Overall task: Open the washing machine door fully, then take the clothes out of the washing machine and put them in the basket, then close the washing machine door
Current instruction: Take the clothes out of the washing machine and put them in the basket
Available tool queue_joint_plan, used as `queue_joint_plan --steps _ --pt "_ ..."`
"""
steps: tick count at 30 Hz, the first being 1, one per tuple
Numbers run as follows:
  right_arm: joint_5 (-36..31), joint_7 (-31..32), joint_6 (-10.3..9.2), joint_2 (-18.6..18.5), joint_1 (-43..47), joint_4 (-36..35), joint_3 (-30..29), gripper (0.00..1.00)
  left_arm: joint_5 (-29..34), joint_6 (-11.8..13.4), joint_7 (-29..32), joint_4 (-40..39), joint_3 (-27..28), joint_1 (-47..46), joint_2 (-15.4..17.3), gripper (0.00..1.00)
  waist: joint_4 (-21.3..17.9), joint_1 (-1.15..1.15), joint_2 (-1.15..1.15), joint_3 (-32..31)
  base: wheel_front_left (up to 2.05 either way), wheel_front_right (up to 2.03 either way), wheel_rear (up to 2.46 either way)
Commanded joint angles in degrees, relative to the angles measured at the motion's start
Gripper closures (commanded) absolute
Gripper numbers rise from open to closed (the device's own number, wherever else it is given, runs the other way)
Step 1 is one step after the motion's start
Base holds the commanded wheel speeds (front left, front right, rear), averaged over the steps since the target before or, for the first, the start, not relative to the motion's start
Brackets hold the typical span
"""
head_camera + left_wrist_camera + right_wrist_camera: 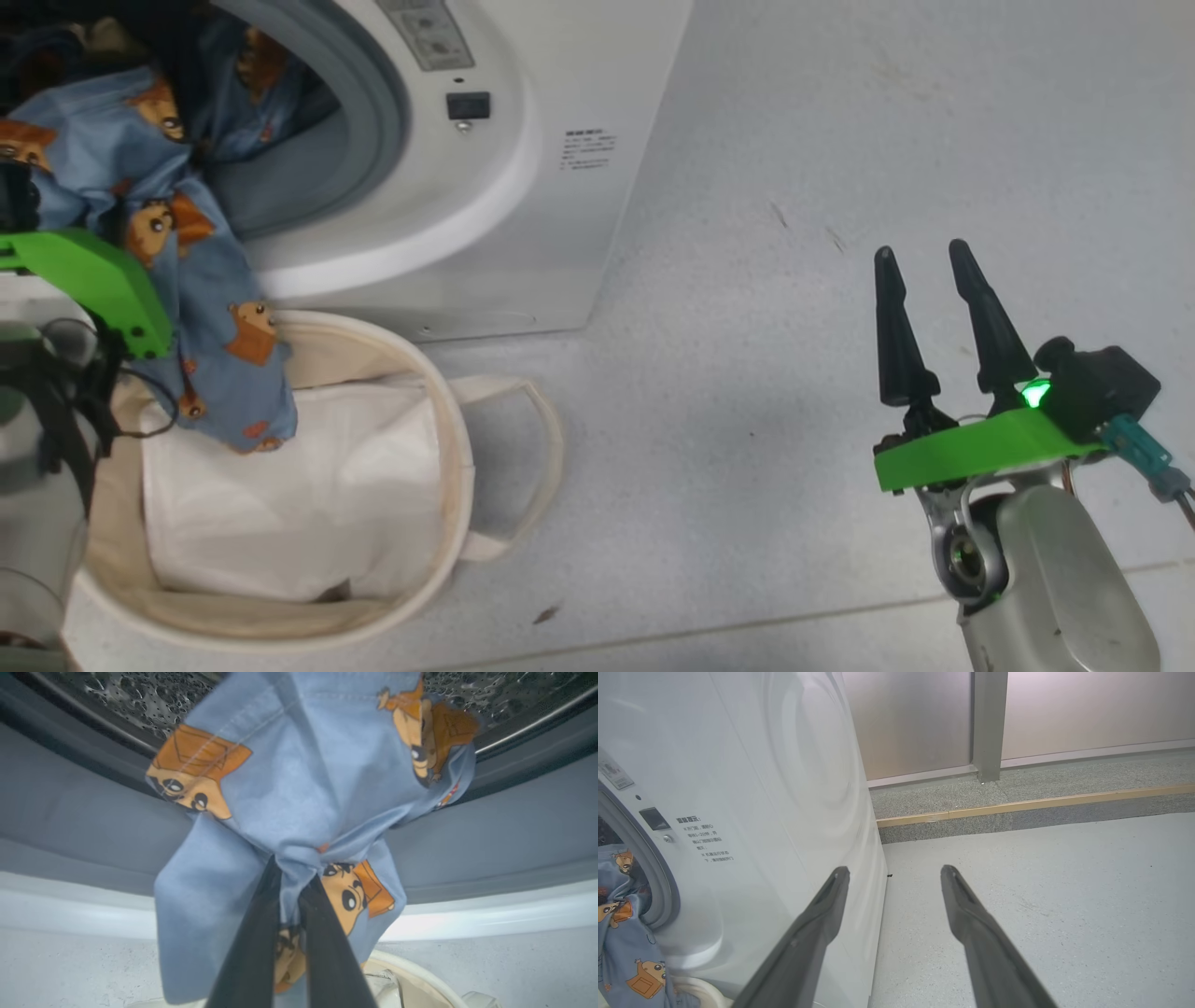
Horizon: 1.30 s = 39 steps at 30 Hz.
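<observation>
Pinching the clothes (pixel 299 779) with my left claw (pixel 293 870), I am holding a bunched fold of the light blue fabric between the two dark fingers (pixel 252 942), which are standing nearly closed on it. The garment, printed with orange-brown cartoon figures, is trailing out of the mouth of the washing machine (pixel 523 187) and across the grey rubber ring (pixel 378 112). Its lower end is hanging down over the rim of the basket (pixel 453 439) on the machine's side. Its upper part is reaching back toward the perforated drum (pixel 140 695). The basket is sitting on the floor (pixel 840 140) just in front of the machine, with its white sheet lining (pixel 280 485) showing inside. My right claw (pixel 920 248) is hovering wide open and gripping nothing, well apart from the basket, over the floor to the right of the machine, with its fingers pointing along the machine's white side panel.
</observation>
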Motion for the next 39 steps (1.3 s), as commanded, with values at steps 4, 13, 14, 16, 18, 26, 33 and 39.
queue_joint_plan --steps 4,13,14,16,18,26,33,39 --pt "0.5 -0.7 0.43 0.2 2.1 -1.1 0.0 0.0 -4.2 -0.3 -5.3 -4.9 1.2 2.4 1.0 1.0 1.9 0.0 0.0 -2.9 0.0 0.0 0.0" --pt "0.6 -0.7 0.43 0.2 4.5 -0.2 -1.0 0.0 -7.5 -0.3 -9.7 -12.3 -0.8 12.1 0.0 1.0 4.9 0.0 0.0 -8.0 0.0 0.0 0.0" --pt "0.6 -0.7 0.43 0.2 4.7 -0.1 -0.9 0.0 -7.7 -0.3 -9.9 -13.3 -0.8 13.5 0.0 1.0 5.2 0.0 0.0 -8.5 0.0 0.0 0.0" --pt "0.6 -0.7 0.43 0.2 5.2 0.1 -0.9 0.0 -8.3 -0.3 -10.2 -15.8 -0.7 16.4 -0.5 1.0 5.7 0.0 0.0 -9.4 0.0 0.0 0.0" --pt "0.5 -0.7 0.43 0.2 5.6 0.3 -0.7 0.0 -8.8 -0.3 -10.4 -18.4 -0.4 19.5 -0.7 1.0 6.0 0.0 0.0 -10.1 0.0 0.0 0.0" --pt "0.4 -0.7 0.43 0.1 6.2 0.3 -0.6 0.0 -10.0 2.3 -10.4 -28.2 0.4 30.4 -1.6 1.0 6.5 0.0 0.0 -11.0 0.0 0.0 0.0" --pt "0.4 -0.7 0.43 -0.3 5.9 0.2 -0.1 0.0 -10.7 4.2 -5.7 -28.7 -0.7 34.8 -1.8 1.0 5.2 0.0 0.0 -10.4 0.0 0.0 0.0" --pt "0.4 -0.7 0.43 -0.5 4.9 -0.2 0.0 0.0 -11.6 3.1 -2.5 -22.3 -1.6 33.6 -2.4 1.0 3.8 0.0 0.0 -8.4 0.0 0.0 0.0"
